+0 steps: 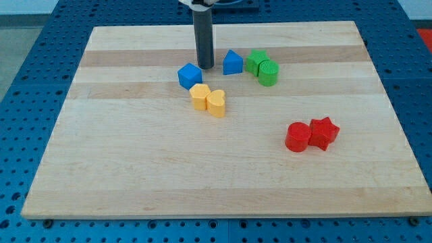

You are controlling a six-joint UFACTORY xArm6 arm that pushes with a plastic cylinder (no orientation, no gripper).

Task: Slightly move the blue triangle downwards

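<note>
— Red cylinder block (297, 137) and red star block (323, 132) are sitting nearest, touching.
— Blue triangle block (232, 62)?
— Sitting at three o'clock of my tip (205, 67), which is holding nothing, near green blocks (262, 67).

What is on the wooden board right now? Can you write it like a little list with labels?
board: wooden board on a blue table
my tip: near the view's top, between the two blue blocks
blue triangle: just to the view's right of my tip
blue cube: to the view's left of my tip and a bit lower
green blocks: two, touching, right of the blue triangle
yellow blocks: two, touching, below the blue cube
red blocks: two, touching, lower right
</note>
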